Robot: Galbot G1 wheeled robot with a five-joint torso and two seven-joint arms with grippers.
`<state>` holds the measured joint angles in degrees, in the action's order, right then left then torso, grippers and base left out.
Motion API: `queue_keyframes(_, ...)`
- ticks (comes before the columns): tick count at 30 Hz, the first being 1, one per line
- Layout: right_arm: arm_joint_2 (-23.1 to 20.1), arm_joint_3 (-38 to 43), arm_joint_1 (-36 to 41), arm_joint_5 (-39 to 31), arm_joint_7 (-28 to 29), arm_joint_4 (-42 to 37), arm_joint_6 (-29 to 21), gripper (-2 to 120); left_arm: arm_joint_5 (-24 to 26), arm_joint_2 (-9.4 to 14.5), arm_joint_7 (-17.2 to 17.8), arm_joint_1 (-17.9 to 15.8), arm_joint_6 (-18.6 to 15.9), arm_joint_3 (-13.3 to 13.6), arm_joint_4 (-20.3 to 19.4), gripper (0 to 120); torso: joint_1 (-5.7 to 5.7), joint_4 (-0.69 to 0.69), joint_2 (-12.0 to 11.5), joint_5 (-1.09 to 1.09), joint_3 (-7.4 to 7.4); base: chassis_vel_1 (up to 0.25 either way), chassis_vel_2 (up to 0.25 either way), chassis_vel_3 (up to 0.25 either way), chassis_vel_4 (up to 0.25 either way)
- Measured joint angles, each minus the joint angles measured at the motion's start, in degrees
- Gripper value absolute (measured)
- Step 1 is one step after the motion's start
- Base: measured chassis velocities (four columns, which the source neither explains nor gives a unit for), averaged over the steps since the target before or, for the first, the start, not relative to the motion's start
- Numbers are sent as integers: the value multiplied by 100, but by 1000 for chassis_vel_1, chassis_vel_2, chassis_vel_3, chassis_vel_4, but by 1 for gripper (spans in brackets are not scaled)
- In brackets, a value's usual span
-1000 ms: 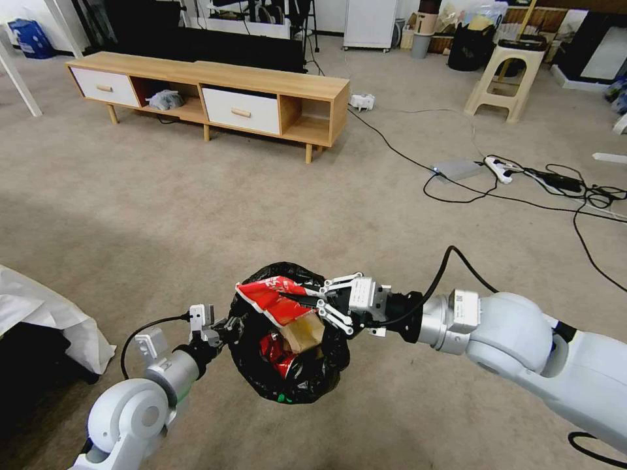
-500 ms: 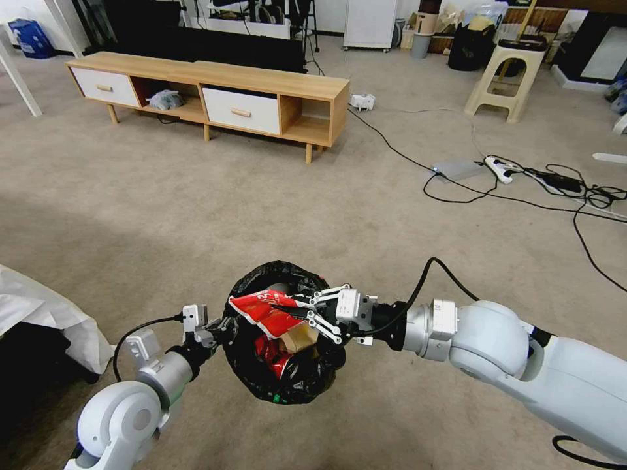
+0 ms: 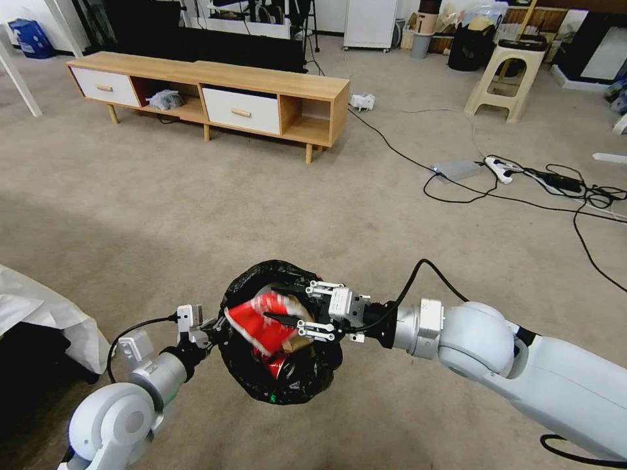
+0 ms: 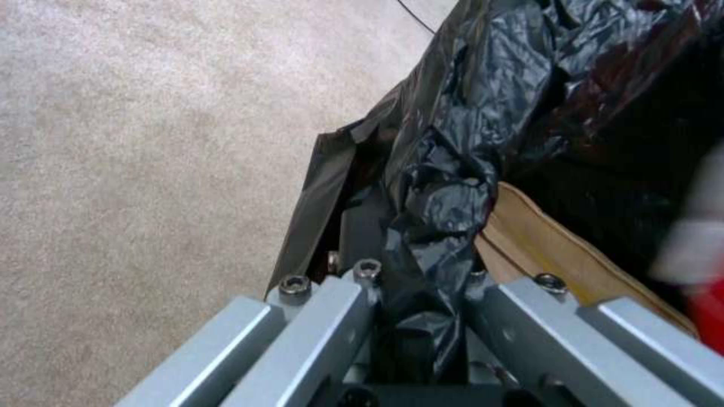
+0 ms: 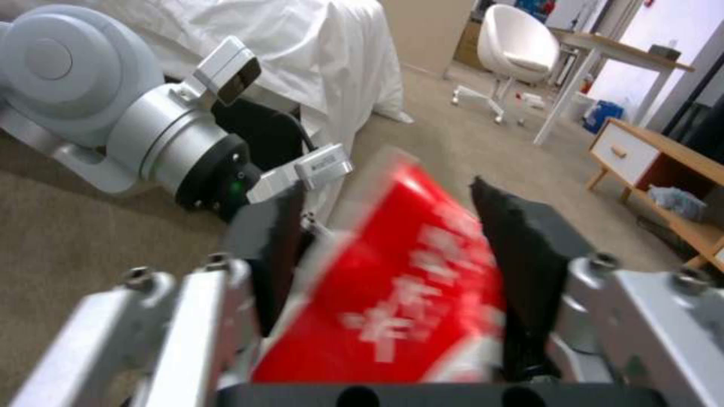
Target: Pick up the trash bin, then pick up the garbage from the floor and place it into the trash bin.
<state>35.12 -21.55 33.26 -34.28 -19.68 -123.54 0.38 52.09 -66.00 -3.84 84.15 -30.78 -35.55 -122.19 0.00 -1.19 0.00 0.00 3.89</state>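
The trash bin [image 3: 287,385], lined with a crinkled black bag [image 4: 452,141], hangs above the carpet. My left gripper [image 3: 212,329] is shut on its rim, with the bag pinched between the fingers [image 4: 418,282]. My right gripper [image 3: 281,305] is over the bin's mouth with its fingers spread open. The garbage here is a red-white snack wrapper [image 3: 258,323], blurred and loose between those fingers [image 5: 407,294], tipping into the bin. Inside lie a brown paper box [image 4: 543,249] and a crushed red can [image 3: 277,365].
A low wooden TV cabinet [image 3: 215,91] stands ahead to the left. Cables and a power strip [image 3: 522,176] trail over the carpet on the right, with a plastic stool [image 3: 503,78] behind. A white sheet [image 3: 39,307] lies at my left.
My right gripper moved left over the bin and its fingers spread apart. The wrapper came loose and is dropping in. The left arm and bin shifted slightly left.
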Motion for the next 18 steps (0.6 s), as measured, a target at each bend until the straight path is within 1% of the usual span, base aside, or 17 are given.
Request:
queue_keyframes(1, 21, -19, -6, 5, 5, 8, -12, 69, 12, 3, -1, 1, 0, -10, 0, 1, 0, 0, 0, 0, 0, 0, 0, 0, 0)
queue_keyframes(2, 21, -19, -6, 5, 5, 8, -12, 69, 12, 3, -1, 1, 0, -10, 0, 1, 0, 0, 0, 0, 0, 0, 0, 0, 0)
queue_keyframes(3, 34, -29, -9, 6, 11, 16, -32, 74, 19, 4, -1, 2, 0, -16, 0, 1, 0, 0, 0, 0, 0, 0, 0, 0, 0)
queue_keyframes(4, 41, -34, -9, 8, 15, 32, -35, 82, 22, 3, -3, 4, 0, -20, 0, 1, 0, 0, 0, 0, 0, 0, 0, 0, 0)
queue_keyframes(5, 39, -34, -9, 11, 16, 37, -35, 85, 23, 3, -5, 4, 0, -22, 1, 1, 0, 0, 0, 0, 0, 0, 0, 0, 0)
queue_keyframes(6, 39, -34, -9, 11, 16, 37, -35, 85, 23, 3, -5, 4, 0, -22, 1, 1, 0, 0, 0, 0, 0, 0, 0, 0, 0)
queue_keyframes(8, 10, -28, -3, 13, 16, 37, -35, 95, 30, 3, -8, 0, 2, -25, 16, 1, 0, 0, 0, 0, 0, 0, 0, 0, 0)
queue_keyframes(9, 10, -28, -3, 13, 16, 37, -35, 95, 30, 3, -8, 0, 2, -25, 16, 1, 0, 0, 0, 0, 0, 0, 0, 0, 0)
queue_keyframes(10, -10, -13, 2, 13, 16, 29, -33, 99, 34, 5, -8, -9, 2, -25, 23, 1, 0, 0, 0, 0, 0, 0, 0, 0, 0)
queue_keyframes(18, -87, 52, 22, 11, 4, -6, 16, 100, 35, -18, -8, -25, 2, -19, 37, 1, 0, 0, 0, 0, 0, 0, 0, 0, 0)
